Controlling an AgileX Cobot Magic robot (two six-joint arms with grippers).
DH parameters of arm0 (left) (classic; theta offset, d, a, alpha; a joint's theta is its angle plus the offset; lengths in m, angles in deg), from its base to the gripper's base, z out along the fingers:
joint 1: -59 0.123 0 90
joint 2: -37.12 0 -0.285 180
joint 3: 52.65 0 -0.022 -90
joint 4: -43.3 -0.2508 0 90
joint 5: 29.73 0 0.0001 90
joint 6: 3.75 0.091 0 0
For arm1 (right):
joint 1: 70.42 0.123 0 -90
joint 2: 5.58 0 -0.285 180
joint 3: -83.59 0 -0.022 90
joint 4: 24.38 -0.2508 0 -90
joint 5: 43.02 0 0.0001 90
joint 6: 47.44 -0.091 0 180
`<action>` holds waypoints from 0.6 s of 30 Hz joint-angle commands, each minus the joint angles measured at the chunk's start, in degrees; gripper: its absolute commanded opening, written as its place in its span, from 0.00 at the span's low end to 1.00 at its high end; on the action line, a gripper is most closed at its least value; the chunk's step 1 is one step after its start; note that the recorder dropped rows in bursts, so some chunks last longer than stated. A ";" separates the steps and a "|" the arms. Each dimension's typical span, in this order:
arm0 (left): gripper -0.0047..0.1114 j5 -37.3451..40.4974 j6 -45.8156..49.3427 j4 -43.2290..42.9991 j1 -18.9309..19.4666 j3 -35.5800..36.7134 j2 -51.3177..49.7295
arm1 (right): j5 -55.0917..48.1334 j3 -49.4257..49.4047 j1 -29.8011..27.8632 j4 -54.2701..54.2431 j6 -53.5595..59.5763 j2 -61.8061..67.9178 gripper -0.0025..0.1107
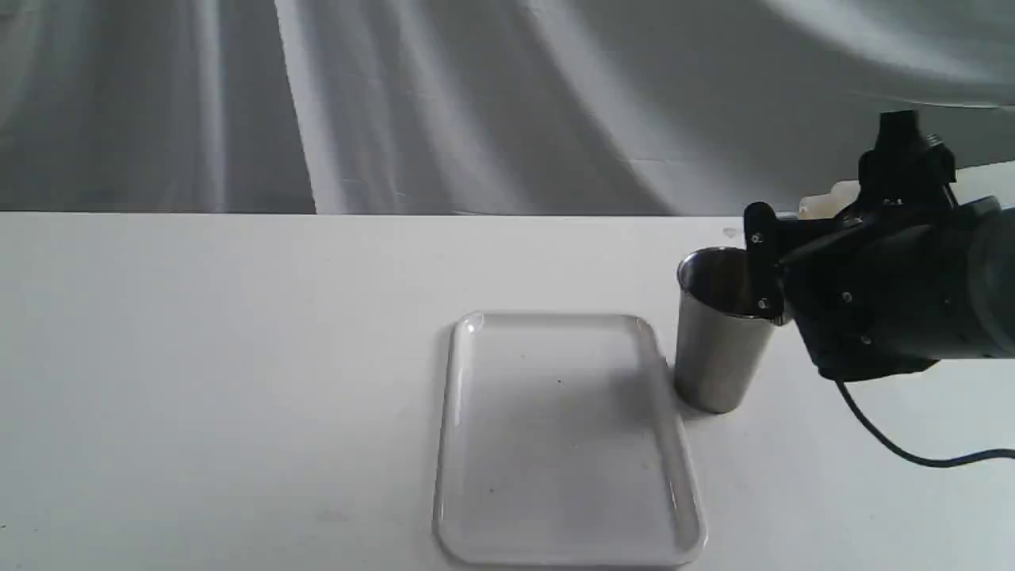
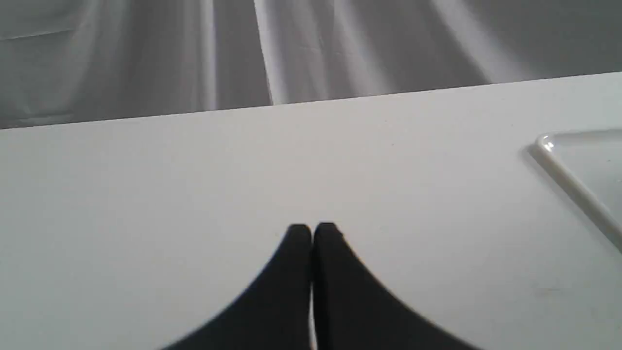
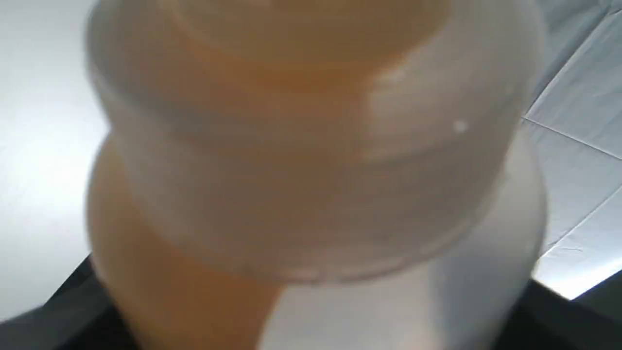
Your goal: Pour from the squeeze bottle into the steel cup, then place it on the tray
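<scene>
The squeeze bottle point(image 3: 311, 160) fills the right wrist view, translucent, with amber liquid pooled along one side. My right gripper point(image 1: 771, 266) is shut on it, holding it tipped sideways at the steel cup's point(image 1: 718, 349) rim. In the exterior view only a whitish bit of the bottle point(image 1: 827, 201) shows behind the gripper, and its nozzle is hidden. The cup stands upright just right of the white tray point(image 1: 449, 412), which holds nothing. My left gripper point(image 2: 312, 228) is shut and empty, well above bare table left of the tray's corner point(image 2: 568, 177). It is outside the exterior view.
A grey draped cloth point(image 1: 476, 95) hangs behind the table's far edge point(image 1: 317, 213). A black cable point(image 1: 888, 444) trails from the right arm across the table at the right.
</scene>
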 commanded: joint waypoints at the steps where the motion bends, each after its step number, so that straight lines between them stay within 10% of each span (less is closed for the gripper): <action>1: 0.04 -0.44 -0.29 0.04 0.09 0.25 0.15 | -1.43 0.43 0.03 2.19 0.37 -1.12 0.33; 18: 0.04 -0.44 -0.16 0.04 0.09 0.25 0.15 | -0.36 0.43 0.03 2.19 6.41 -2.38 0.33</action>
